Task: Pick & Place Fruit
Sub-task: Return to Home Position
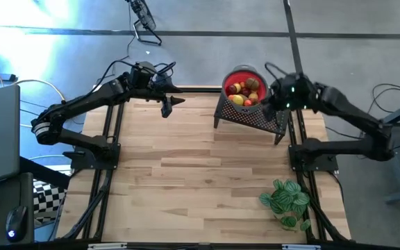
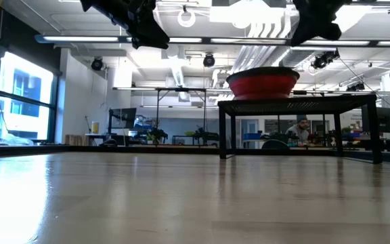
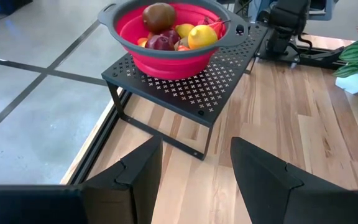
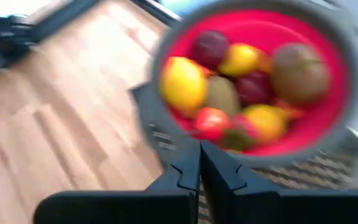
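wooden counter [image 1: 186,160] runs under both dark arms. on the left, the left arm [image 1: 82,111] reaches in from the counter's left edge toward the far side. the left fingers [image 3: 135,174] hang above the boards, partly open with nothing between them. in the low view they sit high up, well clear of the wood. they are well apart from the shelf [image 1: 255,118], a black perforated stand on thin legs at the far right part of the counter. on its top stands the red bowl [image 1: 247,75], grey-rimmed, toward the shelf's far end. the fruit [image 1: 244,92] is all piled inside that bowl: a brown kiwi [image 3: 158,15], a yellow lemon [image 3: 202,36] and a dark red piece [image 3: 160,42] next to them, with more yellow, red and orange pieces packed around. just right of the bowl, the right fingers [image 4: 188,168] hover over the shelf's right end, pressed together with no gap and holding nothing, pointing toward the fruit. the right arm [image 1: 353,118] comes in from the counter's right edge. at the near right corner stands a green plant [image 1: 287,200]. beyond the counter, in the low view, a person [image 2: 302,129] sits in the room.
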`<state>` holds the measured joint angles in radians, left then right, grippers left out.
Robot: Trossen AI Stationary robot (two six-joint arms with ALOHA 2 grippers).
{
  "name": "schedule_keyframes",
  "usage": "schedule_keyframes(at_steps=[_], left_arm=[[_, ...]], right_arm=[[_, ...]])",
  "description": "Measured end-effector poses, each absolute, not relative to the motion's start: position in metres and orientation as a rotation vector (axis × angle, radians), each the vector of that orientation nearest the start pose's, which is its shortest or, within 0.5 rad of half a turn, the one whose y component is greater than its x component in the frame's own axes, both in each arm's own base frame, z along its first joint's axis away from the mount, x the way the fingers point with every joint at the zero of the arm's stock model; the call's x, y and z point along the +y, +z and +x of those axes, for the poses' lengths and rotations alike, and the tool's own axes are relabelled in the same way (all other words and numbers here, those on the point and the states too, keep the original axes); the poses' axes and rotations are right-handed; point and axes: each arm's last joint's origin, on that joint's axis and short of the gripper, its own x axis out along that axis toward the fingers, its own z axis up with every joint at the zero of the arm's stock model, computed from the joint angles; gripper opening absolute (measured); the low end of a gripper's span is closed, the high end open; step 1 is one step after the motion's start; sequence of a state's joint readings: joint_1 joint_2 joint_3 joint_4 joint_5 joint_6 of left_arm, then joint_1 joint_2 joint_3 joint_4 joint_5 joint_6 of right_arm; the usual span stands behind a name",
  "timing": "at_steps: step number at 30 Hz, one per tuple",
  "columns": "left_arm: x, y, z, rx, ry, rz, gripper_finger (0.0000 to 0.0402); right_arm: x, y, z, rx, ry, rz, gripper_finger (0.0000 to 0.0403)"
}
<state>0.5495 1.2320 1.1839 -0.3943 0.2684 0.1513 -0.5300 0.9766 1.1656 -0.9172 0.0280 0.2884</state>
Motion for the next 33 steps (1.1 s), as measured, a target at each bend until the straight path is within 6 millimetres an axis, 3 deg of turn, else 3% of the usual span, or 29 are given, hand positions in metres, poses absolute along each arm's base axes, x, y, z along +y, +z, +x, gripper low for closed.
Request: schedule_keyframes(at_steps=[7,11,22,33], left_arm=[[0.133,0.360,0.231,0.427,0.245,-0.028,0.0184],[0.133,0.360,0.231,0.428,0.244,-0.029,0.0184],[0.132,0.360,0.231,0.428,0.244,-0.028,0.0184],[0.133,0.360,0.231,0.427,0.237,0.009,0.0184]], right_arm=[[-0.060,0.316,0.158,0.447,-0.456,0.365,0.0004],[-0.048,0.304,0.153,0.336,-0.445,0.345,0.0003],[-0.015,0.288,0.143,0.207,-0.380,0.229,0.0004],[-0.004,0.301,0.107,0.074,-0.276,0.188,0.0004]])
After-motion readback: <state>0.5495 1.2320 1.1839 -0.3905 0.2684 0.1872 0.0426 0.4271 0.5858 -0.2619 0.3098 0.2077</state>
